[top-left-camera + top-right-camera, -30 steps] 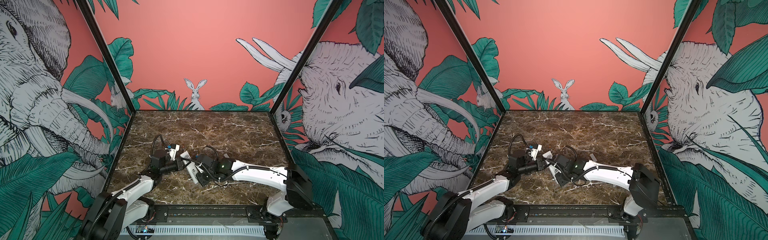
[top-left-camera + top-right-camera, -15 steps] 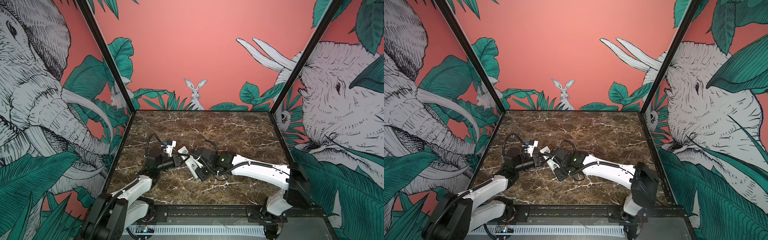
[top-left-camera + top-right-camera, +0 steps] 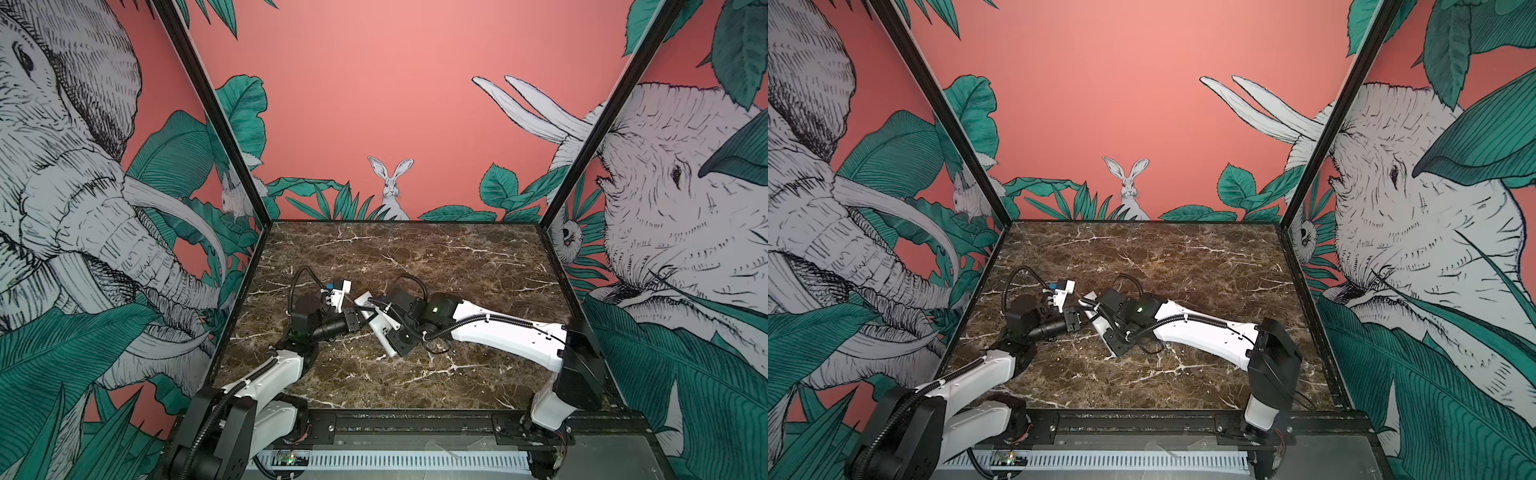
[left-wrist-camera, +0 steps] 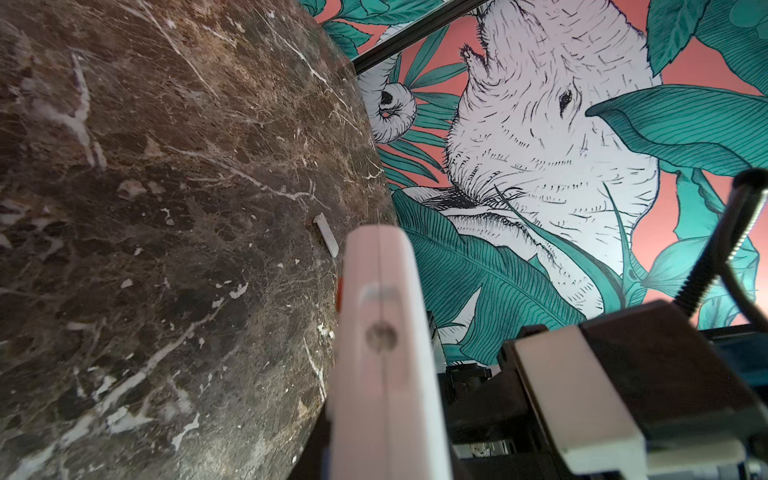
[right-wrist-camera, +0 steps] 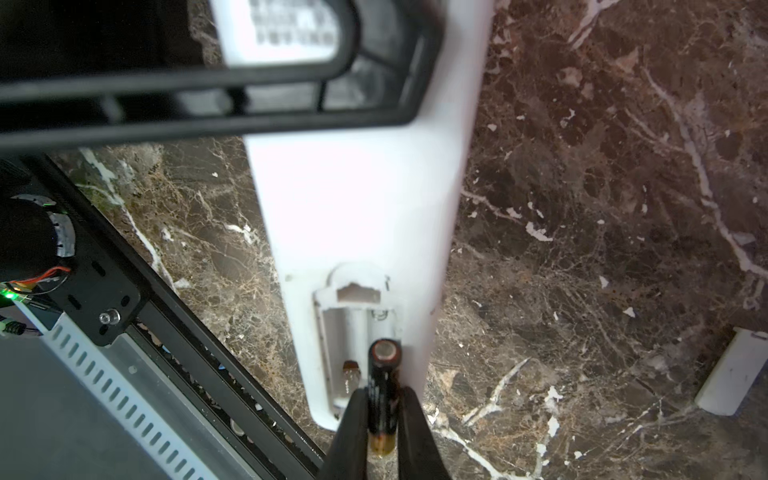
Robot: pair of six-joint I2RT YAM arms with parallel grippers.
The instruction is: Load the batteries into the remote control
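While the left fingers (image 3: 352, 321) are clamping the remote control (image 5: 361, 208) back-up over the bench (image 5: 582, 208), the right fingers (image 5: 351, 428) are pinching one battery (image 5: 384, 386) at its open compartment (image 5: 345, 332), lower middle of the frame. Neither slot is looking filled yet, so both are remaining to be seated.

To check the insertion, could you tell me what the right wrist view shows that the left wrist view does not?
Only right wrist: the open battery compartment and a battery pinched in the right gripper close to it. Only left wrist: the remote control's end face, edge-on, with a red button. Both: the remote control, the marble table and a small white lid lying on it.
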